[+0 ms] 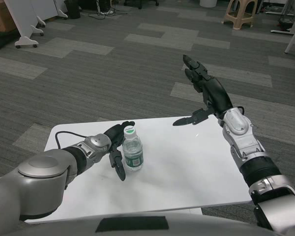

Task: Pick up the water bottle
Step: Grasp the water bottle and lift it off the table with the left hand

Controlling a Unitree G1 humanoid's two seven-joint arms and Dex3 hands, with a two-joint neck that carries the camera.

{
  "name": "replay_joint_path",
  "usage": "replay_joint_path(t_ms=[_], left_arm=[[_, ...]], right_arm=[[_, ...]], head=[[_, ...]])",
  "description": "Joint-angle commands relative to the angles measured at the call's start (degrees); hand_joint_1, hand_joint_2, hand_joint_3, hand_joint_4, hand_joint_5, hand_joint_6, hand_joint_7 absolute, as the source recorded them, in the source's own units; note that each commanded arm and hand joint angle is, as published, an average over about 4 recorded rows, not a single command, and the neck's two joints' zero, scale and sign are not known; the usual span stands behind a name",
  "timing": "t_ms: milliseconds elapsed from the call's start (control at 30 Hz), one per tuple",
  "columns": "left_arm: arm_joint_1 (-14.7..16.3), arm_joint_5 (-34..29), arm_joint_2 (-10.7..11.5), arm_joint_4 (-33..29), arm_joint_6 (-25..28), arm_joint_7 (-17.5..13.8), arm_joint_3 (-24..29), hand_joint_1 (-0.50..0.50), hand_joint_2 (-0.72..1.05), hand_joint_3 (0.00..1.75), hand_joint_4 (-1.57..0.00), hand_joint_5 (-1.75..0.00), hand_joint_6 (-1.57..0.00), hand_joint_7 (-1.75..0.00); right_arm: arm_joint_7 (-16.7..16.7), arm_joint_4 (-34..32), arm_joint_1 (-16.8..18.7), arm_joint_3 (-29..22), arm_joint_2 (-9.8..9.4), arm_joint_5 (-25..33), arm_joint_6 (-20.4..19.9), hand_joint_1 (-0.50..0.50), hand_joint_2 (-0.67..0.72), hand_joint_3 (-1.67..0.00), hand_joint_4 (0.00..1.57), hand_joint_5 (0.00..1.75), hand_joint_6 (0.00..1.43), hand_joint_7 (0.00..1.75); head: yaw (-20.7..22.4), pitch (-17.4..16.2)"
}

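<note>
Left fingers point(119, 169): spread wide, curved around the left side of the water bottle point(132, 155). One finger reaches behind the bottle near its cap, another points down in front of its lower body. Whether any finger touches the bottle cannot be determined; the bottle is not lifted.

Left hand point(115, 147): low over the bench point(187, 167), left of frame centre. Its silver forearm runs to the lower left corner of the frame.

Water bottle: upright on the bench, slightly left of frame centre. Clear body, green-and-white cap, green label band.

Right fingers point(189, 66): extended and apart, holding nothing. The thumb points left, just above the far edge of the bench.

Right hand point(206, 91): raised in the upper right of centre, well apart from the bottle. Its forearm descends to the lower right corner.

Surroundings: grey patterned carpet point(113, 73) beyond the bench; a tan stool point(241, 12) at the upper right; a white wheeled stand point(27, 22) at the upper left.
</note>
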Motion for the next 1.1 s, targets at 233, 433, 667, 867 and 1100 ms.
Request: replay_joint_path(t_ms=[233,433,667,867,1100], left_arm=[[-1.15,-0.11,-0.15,0.31,0.27,0.81,-0.36,0.02,-0.59,0.98,0.0,-0.31,0.0,0.0],[-1.15,0.06,-0.2,0.31,0.27,0.99,-0.69,-0.15,-0.5,1.13,0.0,-0.31,0.0,0.0],[-1.15,0.37,-0.24,0.31,0.14,1.3,-0.96,-0.23,-0.37,1.13,0.0,-0.31,0.0,0.0],[-1.15,0.37,-0.24,0.31,0.1,1.36,-0.98,-0.23,-0.37,1.13,0.0,-0.36,0.0,0.0],[-1.15,0.87,-0.24,0.31,0.1,1.93,-1.04,-0.32,-0.35,1.13,-0.06,-0.95,-0.31,-0.02]], right_arm=[[-0.16,-0.77,0.54,-0.06,-0.37,0.67,-0.66,-0.29,-0.1,-0.24,0.0,0.0,0.0,0.0],[-0.19,-0.83,0.65,-0.06,-0.37,0.67,-0.64,-0.29,-0.1,-0.24,0.0,0.0,0.0,0.0],[-0.19,-0.83,0.61,-0.06,-0.37,0.67,-0.64,-0.3,-0.11,-0.24,0.0,0.0,0.0,0.0],[-0.19,-0.83,0.63,-0.06,-0.37,0.67,-0.66,-0.29,-0.1,-0.24,0.0,0.0,0.0,0.0],[-0.12,-0.85,0.7,-0.06,-0.37,0.67,-0.66,-0.29,-0.1,-0.24,0.0,0.0,0.0,0.0]], head=[[0.08,-0.07],[0.16,-0.07],[0.4,0.02],[0.63,-0.02],[0.73,0.03]])
